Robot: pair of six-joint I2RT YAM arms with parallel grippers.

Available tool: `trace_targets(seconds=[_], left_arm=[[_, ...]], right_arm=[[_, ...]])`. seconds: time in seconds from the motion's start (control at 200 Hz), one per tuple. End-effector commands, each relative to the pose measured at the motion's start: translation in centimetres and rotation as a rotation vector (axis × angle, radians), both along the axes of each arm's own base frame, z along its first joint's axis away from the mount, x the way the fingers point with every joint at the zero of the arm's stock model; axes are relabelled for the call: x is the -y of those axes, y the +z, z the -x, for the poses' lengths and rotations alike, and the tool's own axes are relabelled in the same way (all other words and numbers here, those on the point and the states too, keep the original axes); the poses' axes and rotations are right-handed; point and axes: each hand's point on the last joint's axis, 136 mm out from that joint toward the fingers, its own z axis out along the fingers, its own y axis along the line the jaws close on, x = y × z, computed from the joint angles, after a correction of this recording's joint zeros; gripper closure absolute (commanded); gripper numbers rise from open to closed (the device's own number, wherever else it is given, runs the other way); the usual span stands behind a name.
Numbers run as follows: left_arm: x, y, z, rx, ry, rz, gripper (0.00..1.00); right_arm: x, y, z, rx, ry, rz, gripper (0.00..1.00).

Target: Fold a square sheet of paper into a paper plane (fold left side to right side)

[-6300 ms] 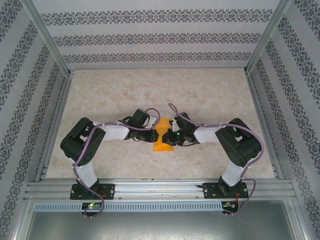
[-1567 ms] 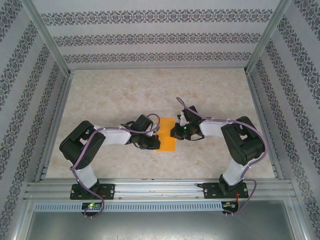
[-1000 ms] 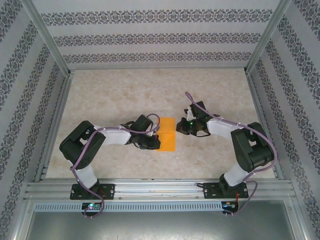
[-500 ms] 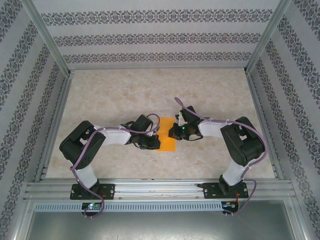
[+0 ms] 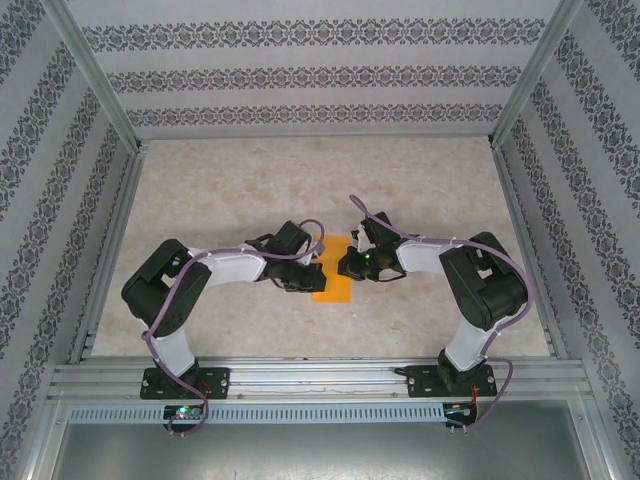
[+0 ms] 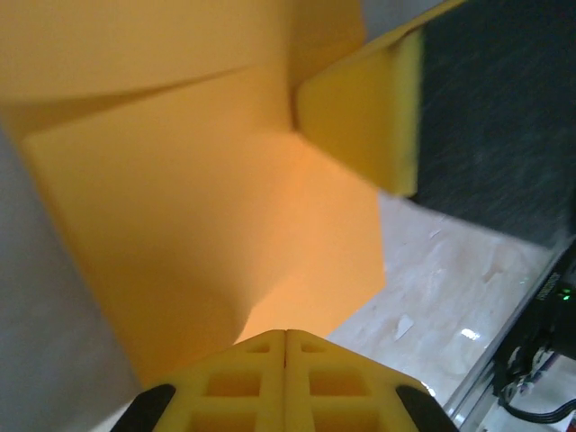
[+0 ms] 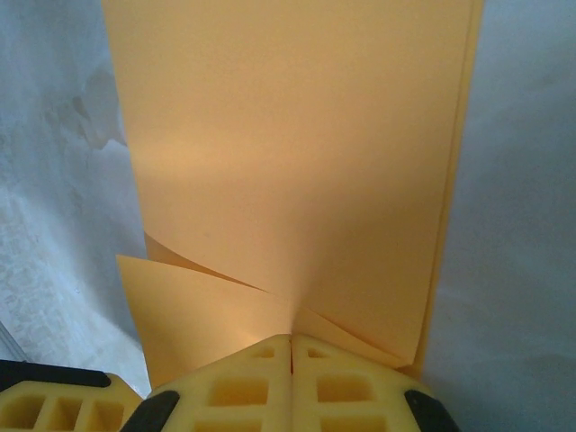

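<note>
The square sheet of paper (image 5: 335, 286) lies mid-table as a bright orange folded shape between my two grippers. My left gripper (image 5: 310, 275) reaches onto its left edge. In the left wrist view its jaws (image 6: 286, 335) are closed at the edge of the sheet (image 6: 225, 225), which bends upward. My right gripper (image 5: 347, 262) is at the paper's upper right. In the right wrist view it (image 7: 290, 339) is shut on the sheet (image 7: 297, 153), whose layers fan out from the tips. One right finger (image 6: 364, 117) shows in the left wrist view, touching the paper.
The beige marbled table (image 5: 250, 190) is bounded by patterned walls on three sides and an aluminium rail (image 5: 320, 380) at the near edge. Both arms' elbows fold outward, to the left and right of the paper.
The right gripper swung away to the right a second ago, then came back onto the paper. The left gripper has just shifted slightly up and right over the sheet's left edge.
</note>
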Motion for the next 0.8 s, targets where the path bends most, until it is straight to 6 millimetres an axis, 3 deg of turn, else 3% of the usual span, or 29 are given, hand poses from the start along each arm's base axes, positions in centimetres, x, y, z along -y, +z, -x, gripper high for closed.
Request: trace_targets(seconds=[0.0, 0.24, 0.794], left_arm=[[1.1, 0.1, -0.1, -0.022, -0.027, 0.020, 0.95], [1.8, -0.9, -0.8, -0.035, -0.045, 0.014, 0.95], [-0.6, -3.3, 0.8, -0.066, -0.009, -0.073, 0.96]], right_arm=[[1.5, -2.8, 1.5, -0.076, -0.004, 0.078, 1.00], [1.6, -3.3, 1.8, -0.092, -0.005, 0.086, 1.00], [3.6, -5.4, 2.4, -0.136, 0.004, 0.210, 1.00]])
